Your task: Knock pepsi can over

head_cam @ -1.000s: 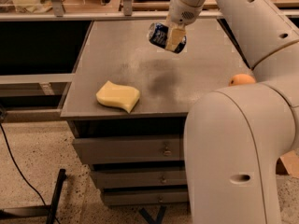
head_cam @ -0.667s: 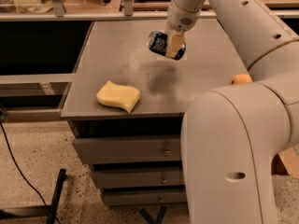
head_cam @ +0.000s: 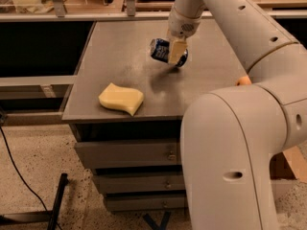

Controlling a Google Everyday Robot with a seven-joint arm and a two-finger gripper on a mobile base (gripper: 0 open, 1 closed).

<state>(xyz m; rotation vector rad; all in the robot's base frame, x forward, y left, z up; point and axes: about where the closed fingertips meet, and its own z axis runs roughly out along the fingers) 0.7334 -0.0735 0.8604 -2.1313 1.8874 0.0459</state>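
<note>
Hand (head_cam: 171,51) at mid table (head_cam: 120,56), releasing tilted pepsi can (head_cam: 158,48).

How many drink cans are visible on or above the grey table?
1. The dark blue metal drink can is tilted in the opening gripper, above the grey table's rear middle. The white robot arm covers the table's right side, so another may be hidden.

Your claw (head_cam: 169,55) has dropped lower over the worktop (head_cam: 110,56) and come a touch toward its front edge. The pepsi can (head_cam: 159,49) it is now releasing came down too, tilted. The can now sits much closer to its own shadow on the surface than a second ago.
</note>
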